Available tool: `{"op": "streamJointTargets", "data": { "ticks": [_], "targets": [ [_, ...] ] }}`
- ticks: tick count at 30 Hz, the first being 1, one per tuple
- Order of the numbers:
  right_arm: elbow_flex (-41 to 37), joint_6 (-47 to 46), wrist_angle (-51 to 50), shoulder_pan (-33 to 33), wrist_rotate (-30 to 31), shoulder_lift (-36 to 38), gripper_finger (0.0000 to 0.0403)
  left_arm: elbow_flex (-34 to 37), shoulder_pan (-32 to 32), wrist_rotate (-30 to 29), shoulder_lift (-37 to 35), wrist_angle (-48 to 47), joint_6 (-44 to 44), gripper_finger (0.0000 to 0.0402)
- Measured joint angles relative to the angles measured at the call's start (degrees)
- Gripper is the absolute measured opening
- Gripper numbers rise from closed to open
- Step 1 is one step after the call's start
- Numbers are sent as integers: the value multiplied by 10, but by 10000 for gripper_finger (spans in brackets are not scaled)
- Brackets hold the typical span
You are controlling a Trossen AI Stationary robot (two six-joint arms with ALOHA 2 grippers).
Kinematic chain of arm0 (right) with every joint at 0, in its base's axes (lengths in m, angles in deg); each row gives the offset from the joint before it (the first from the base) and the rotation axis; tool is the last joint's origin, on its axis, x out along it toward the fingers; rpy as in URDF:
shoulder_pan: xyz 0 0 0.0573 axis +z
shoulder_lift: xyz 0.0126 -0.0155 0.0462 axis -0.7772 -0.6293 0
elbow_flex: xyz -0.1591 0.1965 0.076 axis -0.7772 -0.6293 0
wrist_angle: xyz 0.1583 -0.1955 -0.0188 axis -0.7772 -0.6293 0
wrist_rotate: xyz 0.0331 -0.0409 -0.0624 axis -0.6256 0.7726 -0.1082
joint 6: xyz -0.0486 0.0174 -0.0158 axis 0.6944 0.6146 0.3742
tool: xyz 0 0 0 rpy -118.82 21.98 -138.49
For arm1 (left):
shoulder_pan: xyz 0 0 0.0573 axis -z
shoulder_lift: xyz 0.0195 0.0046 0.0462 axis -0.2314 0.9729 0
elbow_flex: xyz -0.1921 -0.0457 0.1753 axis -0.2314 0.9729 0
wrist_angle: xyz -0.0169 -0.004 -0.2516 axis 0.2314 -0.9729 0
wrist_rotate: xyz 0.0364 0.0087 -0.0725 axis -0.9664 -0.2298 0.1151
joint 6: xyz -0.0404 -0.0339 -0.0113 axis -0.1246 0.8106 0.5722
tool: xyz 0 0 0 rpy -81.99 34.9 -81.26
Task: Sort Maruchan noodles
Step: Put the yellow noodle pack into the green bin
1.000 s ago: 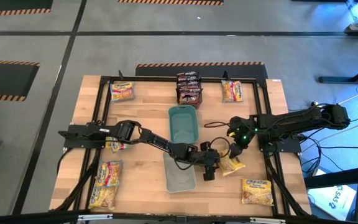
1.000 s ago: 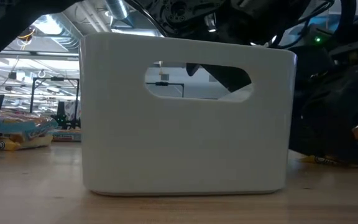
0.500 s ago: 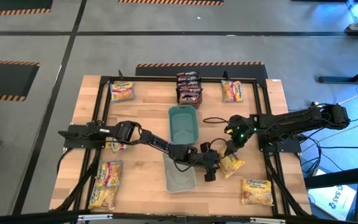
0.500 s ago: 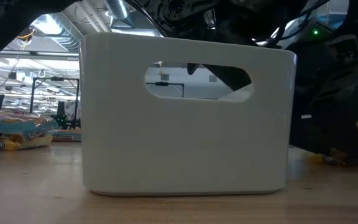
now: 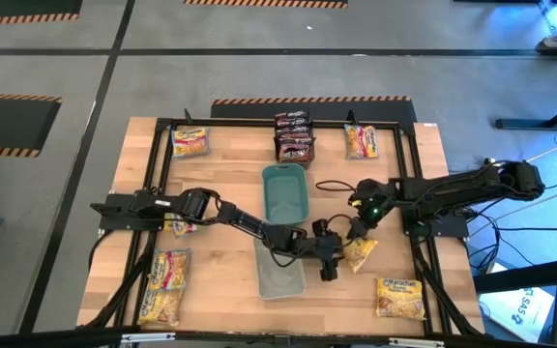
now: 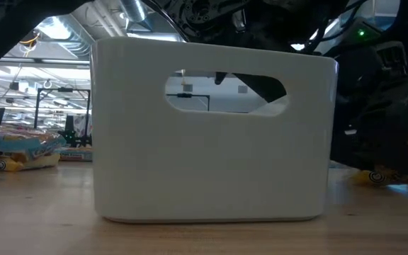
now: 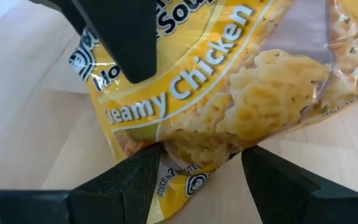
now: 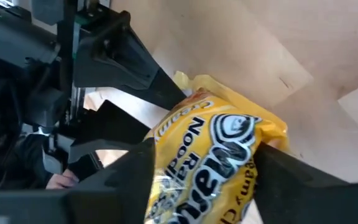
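Right gripper point(image 8: 201, 180): jaws closing around the crinkly yellow Creamy Chicken noodle packet point(image 5: 360, 253).
Left gripper point(image 7: 197, 171): jaws spread, astride the packet's opposite end.
Risk: tug-of-war, tearing plastic.

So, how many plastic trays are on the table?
2: a teal tray mid-table, and a grey tray adjoining it, partly under the left arm. Stacked ones may be hidden.

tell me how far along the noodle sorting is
Early. Both trays, teal and grey, look empty. In hand: a yellow packet right of the grey tray, both the left gripper and the right gripper at it, fingers either side. Left: the dark packets and other yellow ones around the table's edges.
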Motion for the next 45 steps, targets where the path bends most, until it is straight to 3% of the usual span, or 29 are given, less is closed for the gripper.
{"op": "streamJointTargets", "data": {
  "ticks": [6, 10, 14, 18, 31, 35, 39, 45],
  "targets": [
    [0, -10, -2, 31, 39, 0, 115, 0, 0, -4, 0, -1, -2, 225],
    [2, -15, 0, 46, 62, 1, 83, 0, 4, -8, 0, -1, -11, 225],
    [2, -7, 1, 48, 71, 1, 82, -2, 10, -11, -3, -2, -30, 225],
    [6, 27, -4, 49, 68, 2, 84, -17, 19, 33, -13, -19, -61, 225],
    [94, 134, -50, 82, 124, 2, 66, -23, 35, 18, -153, -304, -77, 225],
    [151, 189, -78, 93, 169, 2, 64, -23, 40, -34, -192, -384, -93, 225],
    [220, 264, -129, 105, 237, 2, 66, -2, 43, -49, -233, -456, -90, 225],
    [288, 383, -125, 110, 372, 2, 64, 159, 54, -65, -350, -403, -66, 225]
  ]
}}
